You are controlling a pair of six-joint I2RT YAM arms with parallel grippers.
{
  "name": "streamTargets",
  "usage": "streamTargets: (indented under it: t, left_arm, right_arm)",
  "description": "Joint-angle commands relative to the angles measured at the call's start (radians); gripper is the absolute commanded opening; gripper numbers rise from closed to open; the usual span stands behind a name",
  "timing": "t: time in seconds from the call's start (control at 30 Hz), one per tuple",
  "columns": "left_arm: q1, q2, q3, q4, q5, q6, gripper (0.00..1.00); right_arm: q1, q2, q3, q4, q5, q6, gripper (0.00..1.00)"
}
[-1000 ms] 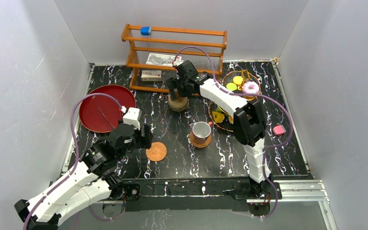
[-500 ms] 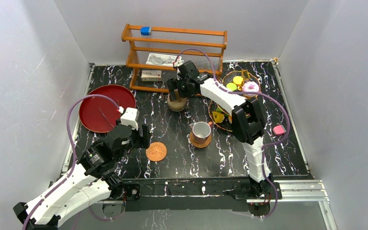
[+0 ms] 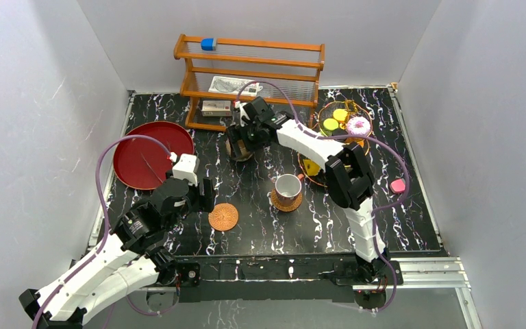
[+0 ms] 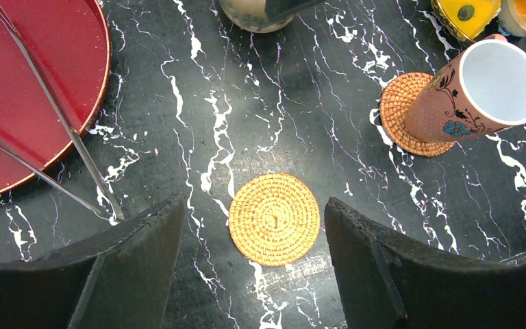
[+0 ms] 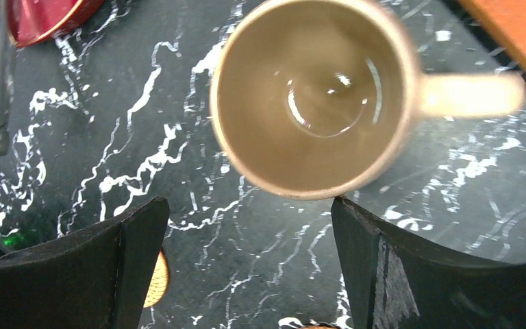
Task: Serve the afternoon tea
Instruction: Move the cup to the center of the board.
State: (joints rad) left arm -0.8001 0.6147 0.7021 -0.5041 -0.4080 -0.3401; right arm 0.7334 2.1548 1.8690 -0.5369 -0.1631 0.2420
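The tan glazed mug [image 5: 315, 96] stands upright on the black marbled tabletop [image 3: 260, 219], just in front of the wooden rack [image 3: 246, 68]. There is open room at its left, toward the round red tray [image 3: 133, 154]. The right pincer [image 5: 246, 212] hangs over the mug, spread wide and holding nothing. The left pincer [image 4: 253, 205], also spread, hovers above the bare round woven coaster [image 4: 274, 218]. The white red-handled cup [image 4: 479, 89] sits on the second woven coaster [image 4: 401, 120]. In the right wrist view the mug is blurred and its rim is cut off at the top edge. From above, the arm hides most of it.

The tan mug [image 5: 315, 96] is blurred at the right wrist and mostly hidden by the right arm [image 3: 311, 140] from above
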Motion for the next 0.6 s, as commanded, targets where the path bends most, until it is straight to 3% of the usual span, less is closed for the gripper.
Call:
streamTargets:
  t: [0.0, 0.23, 0.47, 0.57]
  left_arm:
    - [-0.001, -0.002, 0.019, 0.008, -0.019, 0.01, 0.73]
    - [-0.001, -0.014, 0.018, 0.009, -0.027, 0.013, 0.73]
    - [-0.001, -0.034, 0.016, 0.009, -0.032, 0.016, 0.73]
    - [-0.001, -0.039, 0.016, 0.009, -0.032, 0.018, 0.73]
  right_arm:
    - [0.052, 0.01, 0.041, 0.056, -0.05, 0.004, 0.97]
    - [0.071, -0.008, 0.11, 0.007, -0.019, -0.101, 0.96]
    - [0.059, -0.093, 0.057, -0.009, 0.048, -0.477, 0.93]
    - [0.039, -0.099, 0.045, -0.028, 0.018, -0.597, 0.86]
